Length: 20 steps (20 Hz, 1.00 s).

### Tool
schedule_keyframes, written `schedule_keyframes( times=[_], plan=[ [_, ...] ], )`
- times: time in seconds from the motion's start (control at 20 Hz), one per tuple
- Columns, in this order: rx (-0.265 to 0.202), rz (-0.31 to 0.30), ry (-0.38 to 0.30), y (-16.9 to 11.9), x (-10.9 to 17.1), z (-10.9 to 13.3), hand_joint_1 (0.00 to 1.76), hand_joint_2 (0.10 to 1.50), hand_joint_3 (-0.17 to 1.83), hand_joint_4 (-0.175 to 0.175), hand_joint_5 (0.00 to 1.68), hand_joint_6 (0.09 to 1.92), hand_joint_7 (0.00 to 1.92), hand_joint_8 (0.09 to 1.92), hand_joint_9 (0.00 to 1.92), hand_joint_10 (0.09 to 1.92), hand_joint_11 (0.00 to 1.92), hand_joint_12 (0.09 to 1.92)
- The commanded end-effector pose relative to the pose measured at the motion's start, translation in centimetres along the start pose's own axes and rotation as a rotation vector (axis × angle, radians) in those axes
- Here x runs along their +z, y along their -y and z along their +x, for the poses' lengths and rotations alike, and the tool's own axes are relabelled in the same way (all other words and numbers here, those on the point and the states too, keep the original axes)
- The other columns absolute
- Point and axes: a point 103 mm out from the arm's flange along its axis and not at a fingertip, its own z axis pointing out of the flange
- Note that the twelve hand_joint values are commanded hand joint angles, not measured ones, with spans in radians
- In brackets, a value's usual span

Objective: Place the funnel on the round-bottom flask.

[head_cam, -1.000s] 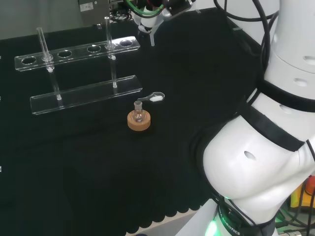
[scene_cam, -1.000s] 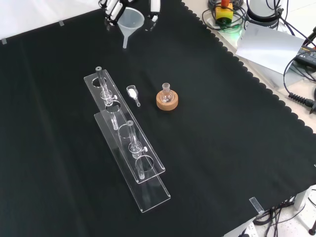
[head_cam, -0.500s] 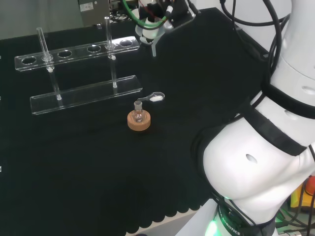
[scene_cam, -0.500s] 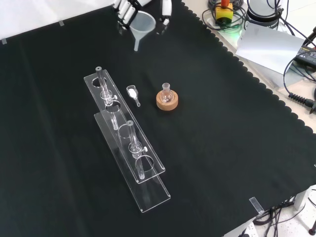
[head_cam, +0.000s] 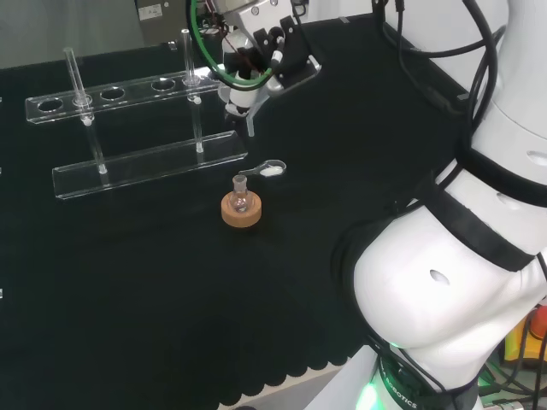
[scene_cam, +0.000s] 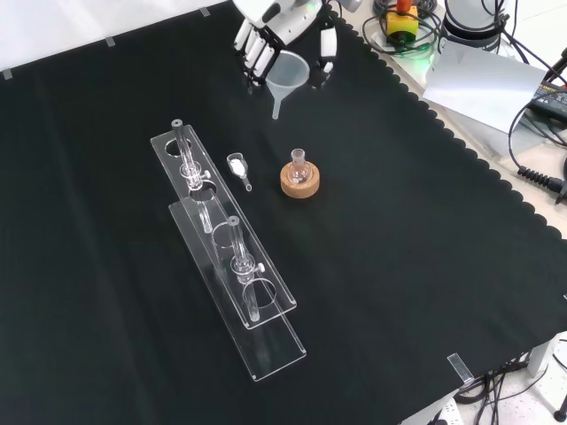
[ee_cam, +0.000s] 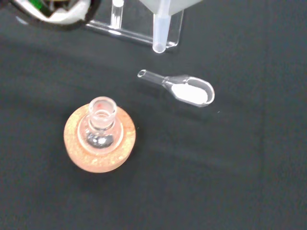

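Observation:
A small clear round-bottom flask stands upright in a cork ring on the black cloth. The hand is shut on a translucent white funnel, held in the air with its stem pointing down. In the front view the funnel hangs above and a little left of the flask, well clear of its neck. In the head view the funnel hangs farther off than the flask.
A small glass scoop with white powder lies beside the flask. A long clear rack with upright tubes stands on the cloth. The arm's white links fill the head view's right.
The hand has carried the funnel nearer the flask: down and right in the front view, down and left in the head view. The flask, scoop and rack have not moved.

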Motion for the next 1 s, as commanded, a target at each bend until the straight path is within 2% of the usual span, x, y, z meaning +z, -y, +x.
schedule_keyframes(
  times=[0.05, 0.35, 0.6, 1.0],
  plan=[
    [-0.015, 0.01, -0.022, -0.4, 2.0, 0.8, 0.82, 0.76, 0.62, -0.022, 0.65, 0.57, 0.5, 0.62, 0.83, 0.46, 0.53, 1.28],
    [-0.009, 0.027, -0.046, -0.9, 3.7, 0.4, 0.82, 0.76, 0.62, -0.024, 0.64, 0.57, 0.5, 0.62, 0.83, 0.46, 0.53, 1.28],
    [-0.021, 0.052, -0.056, -1.1, 4.7, 1.3, 0.82, 0.76, 0.62, -0.025, 0.64, 0.58, 0.5, 0.62, 0.83, 0.46, 0.53, 1.28],
    [-0.045, 0.052, -0.031, -1.1, 5.3, 2.3, 0.82, 0.76, 0.62, -0.026, 0.63, 0.58, 0.5, 0.63, 0.83, 0.46, 0.54, 1.28]
  ],
)
